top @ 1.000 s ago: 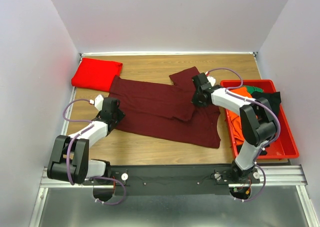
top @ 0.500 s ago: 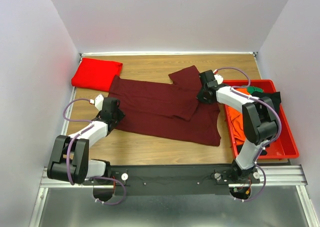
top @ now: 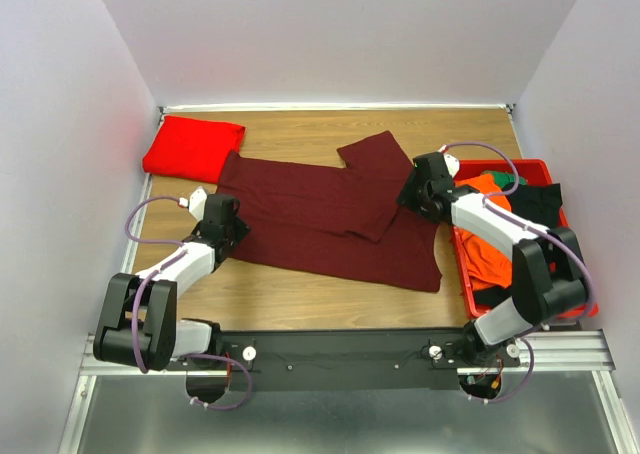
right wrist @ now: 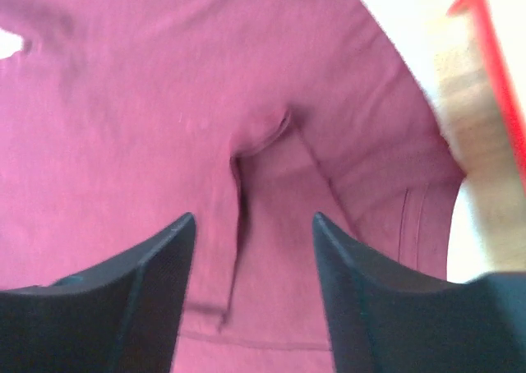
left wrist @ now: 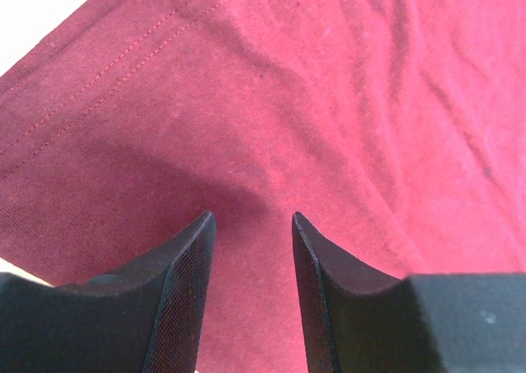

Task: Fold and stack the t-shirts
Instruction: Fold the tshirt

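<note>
A large dark maroon t-shirt lies spread over the middle of the table, with one sleeve folded in over its body. A bright red t-shirt sits folded at the back left. My left gripper hovers at the maroon shirt's left edge; in the left wrist view it is open, with flat maroon cloth below the gap. My right gripper is above the shirt's right edge. In the right wrist view it is open over creased maroon cloth, holding nothing.
A red bin stands at the right edge of the table, holding orange cloth and black cloth. Its rim shows in the right wrist view. White walls enclose the table on three sides.
My right gripper has opened, let go of the maroon shirt and shifted right toward the bin. The left arm has not moved.
</note>
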`<action>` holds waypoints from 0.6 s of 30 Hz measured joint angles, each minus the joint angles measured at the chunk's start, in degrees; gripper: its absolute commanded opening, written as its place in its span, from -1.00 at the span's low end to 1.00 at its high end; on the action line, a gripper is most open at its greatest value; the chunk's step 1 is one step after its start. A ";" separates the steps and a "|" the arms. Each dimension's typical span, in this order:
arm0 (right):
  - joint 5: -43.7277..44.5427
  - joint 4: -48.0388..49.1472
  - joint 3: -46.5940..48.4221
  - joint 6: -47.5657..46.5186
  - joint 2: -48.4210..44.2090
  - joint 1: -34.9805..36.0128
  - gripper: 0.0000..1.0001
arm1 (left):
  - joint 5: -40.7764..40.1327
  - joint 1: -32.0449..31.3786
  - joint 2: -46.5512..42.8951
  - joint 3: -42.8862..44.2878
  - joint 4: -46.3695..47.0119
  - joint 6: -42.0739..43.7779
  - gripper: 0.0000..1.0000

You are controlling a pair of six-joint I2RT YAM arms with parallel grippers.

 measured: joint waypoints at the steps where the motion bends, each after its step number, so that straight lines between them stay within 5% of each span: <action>1: -0.02 0.22 -1.16 -0.39 -1.40 0.42 0.23 | 0.00 0.00 -0.26 0.04 -0.04 0.00 0.01; 5: 0.02 1.36 -6.32 -1.62 -5.79 5.97 -0.17 | -0.02 0.00 -0.74 0.44 -0.20 0.00 0.01; 18: 0.48 1.86 -11.98 -2.05 -5.90 17.92 -0.31 | -0.04 0.00 -0.90 1.09 -1.68 0.00 0.01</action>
